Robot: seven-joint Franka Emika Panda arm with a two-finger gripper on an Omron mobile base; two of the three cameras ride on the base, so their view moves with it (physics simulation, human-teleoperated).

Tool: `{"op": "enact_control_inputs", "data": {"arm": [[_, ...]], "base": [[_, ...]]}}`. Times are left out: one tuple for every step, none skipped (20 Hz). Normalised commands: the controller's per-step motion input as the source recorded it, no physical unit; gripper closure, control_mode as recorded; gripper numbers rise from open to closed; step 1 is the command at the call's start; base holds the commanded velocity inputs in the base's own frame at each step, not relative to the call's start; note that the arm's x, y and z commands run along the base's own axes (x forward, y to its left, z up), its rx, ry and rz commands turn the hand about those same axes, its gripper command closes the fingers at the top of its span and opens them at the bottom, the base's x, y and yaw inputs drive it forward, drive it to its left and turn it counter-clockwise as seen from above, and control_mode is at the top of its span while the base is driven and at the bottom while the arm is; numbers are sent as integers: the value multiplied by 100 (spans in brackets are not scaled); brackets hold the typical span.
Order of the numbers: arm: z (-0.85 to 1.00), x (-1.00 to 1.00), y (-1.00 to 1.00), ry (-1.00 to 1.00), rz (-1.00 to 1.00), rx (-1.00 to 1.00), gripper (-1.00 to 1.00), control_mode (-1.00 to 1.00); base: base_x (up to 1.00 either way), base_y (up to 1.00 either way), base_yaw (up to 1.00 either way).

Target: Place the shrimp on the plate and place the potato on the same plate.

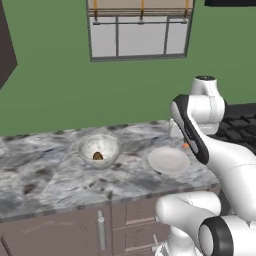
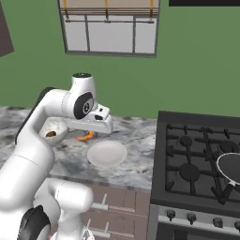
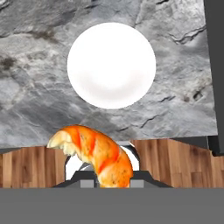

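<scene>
My gripper (image 3: pixel 112 182) is shut on the shrimp (image 3: pixel 94 152), a bright orange crescent that curls up between the fingertips. In the hand view the off-white plate (image 3: pixel 111 65) lies bare on the marble counter, straight ahead of the shrimp. From the right base view the gripper (image 2: pixel 89 132) hangs a little above the counter with the shrimp (image 2: pixel 85 136) just behind and left of the plate (image 2: pixel 107 153). The left base view shows the plate (image 1: pixel 168 160) and a sliver of shrimp (image 1: pixel 185 146) beside my arm. The brown potato (image 1: pixel 98 156) rests inside a speckled whitish-grey bowl (image 1: pixel 99 148).
A black stove (image 2: pixel 201 159) borders the counter on the right, with a dark frying pan (image 2: pixel 232 167) on it. The counter's front edge (image 3: pixel 109 142) drops to wooden drawers below. A window (image 1: pixel 140 30) sits in the green wall behind.
</scene>
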Motion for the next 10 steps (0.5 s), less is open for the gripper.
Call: {"op": "enact_control_inputs", "data": {"arm": [[0,0,0,0,0,0,100,100],[0,0,0,0,0,0,100,100],[0,0,0,0,0,0,100,100],[0,0,0,0,0,0,100,100],[0,0,0,0,0,0,100,100],[0,0,0,0,0,0,100,100],[0,0,0,0,0,0,100,100],[0,0,0,0,0,0,100,100],[0,0,0,0,0,0,100,100],[0,0,0,0,0,0,100,100]], "base": [[64,0,0],[59,0,0],[59,0,0],[58,0,0],[55,0,0],[54,0,0],[56,0,0],[59,0,0],[61,0,0],[64,0,0]]}}
